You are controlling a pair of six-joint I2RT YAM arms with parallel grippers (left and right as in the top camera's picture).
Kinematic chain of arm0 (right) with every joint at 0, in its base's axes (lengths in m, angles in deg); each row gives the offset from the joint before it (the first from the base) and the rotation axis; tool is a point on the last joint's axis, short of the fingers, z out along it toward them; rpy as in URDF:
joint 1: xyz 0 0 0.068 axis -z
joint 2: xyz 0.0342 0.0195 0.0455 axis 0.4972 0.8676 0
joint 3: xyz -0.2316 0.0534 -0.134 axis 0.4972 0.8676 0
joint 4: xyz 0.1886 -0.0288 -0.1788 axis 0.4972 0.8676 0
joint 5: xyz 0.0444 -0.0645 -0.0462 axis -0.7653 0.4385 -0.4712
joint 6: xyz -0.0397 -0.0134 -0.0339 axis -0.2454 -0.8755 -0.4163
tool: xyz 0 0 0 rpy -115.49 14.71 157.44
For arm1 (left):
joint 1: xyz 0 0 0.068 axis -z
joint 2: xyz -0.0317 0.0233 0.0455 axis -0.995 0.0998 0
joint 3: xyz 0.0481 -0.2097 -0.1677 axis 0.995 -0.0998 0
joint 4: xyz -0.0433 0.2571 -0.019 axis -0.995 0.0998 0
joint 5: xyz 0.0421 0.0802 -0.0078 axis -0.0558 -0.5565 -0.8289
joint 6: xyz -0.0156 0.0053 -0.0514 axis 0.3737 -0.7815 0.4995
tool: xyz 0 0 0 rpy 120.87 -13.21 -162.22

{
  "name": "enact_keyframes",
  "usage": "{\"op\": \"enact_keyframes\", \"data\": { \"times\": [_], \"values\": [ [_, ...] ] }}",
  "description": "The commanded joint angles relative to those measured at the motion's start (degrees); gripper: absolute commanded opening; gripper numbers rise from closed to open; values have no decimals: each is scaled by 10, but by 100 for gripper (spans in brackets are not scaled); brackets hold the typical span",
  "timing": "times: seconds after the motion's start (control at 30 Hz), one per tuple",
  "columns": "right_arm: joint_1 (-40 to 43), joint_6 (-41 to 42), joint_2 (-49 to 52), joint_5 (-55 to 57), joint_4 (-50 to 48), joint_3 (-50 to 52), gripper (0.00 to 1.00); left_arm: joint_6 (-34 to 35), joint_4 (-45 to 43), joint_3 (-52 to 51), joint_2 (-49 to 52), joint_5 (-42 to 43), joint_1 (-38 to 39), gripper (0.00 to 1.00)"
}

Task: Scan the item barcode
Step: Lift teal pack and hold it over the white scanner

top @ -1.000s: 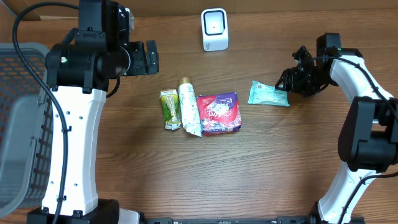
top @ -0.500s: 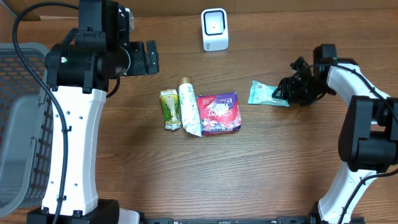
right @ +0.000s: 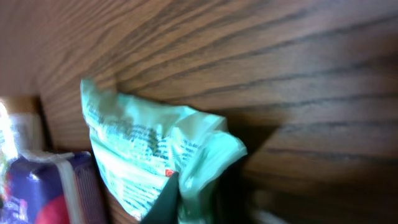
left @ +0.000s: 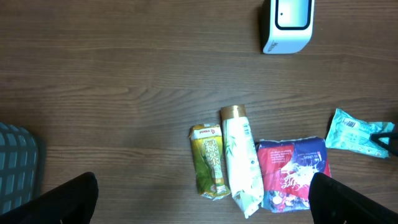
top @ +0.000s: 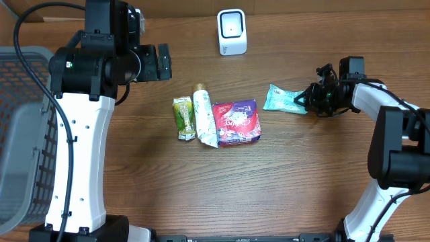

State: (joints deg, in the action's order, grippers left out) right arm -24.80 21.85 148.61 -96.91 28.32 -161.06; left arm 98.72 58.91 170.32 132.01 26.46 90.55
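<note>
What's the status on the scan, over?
Right gripper shut on teal packet. Left gripper open, empty. Nothing between packet and scanner.

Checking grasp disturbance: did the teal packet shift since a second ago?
Yes. The teal packet slid slightly left, toward the purple pouch, which stayed put, as the right gripper shut on its edge.

A brown wood-grain desk carries a white barcode scanner standing near its far edge. In front of the scanner, toward the arm bases, lie a green packet, a white tube with a gold cap and a purple-and-red packet, side by side. A crumpled teal packet lies to the scanner's front right.
</note>
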Motion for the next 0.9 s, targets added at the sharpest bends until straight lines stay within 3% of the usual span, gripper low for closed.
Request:
{"op": "enact_keyframes", "data": {
  "times": [0.0, 0.27, 0.57, 0.87],
  "values": [
    [-4, 7, 23, 5, 9, 25, 4, -5, -1, 5, 1, -3, 1, 100],
    [2, -29, -33, -116, 112, -79, 4, -5, -1, 5, 1, -3, 1, 100],
    [-34, -69, -134, -92, 282, -235, 4, -5, -1, 5, 1, -3, 1, 100],
    [-98, -66, -201, -57, 313, -266, 4, -5, -1, 5, 1, -3, 1, 99]
  ]
}}
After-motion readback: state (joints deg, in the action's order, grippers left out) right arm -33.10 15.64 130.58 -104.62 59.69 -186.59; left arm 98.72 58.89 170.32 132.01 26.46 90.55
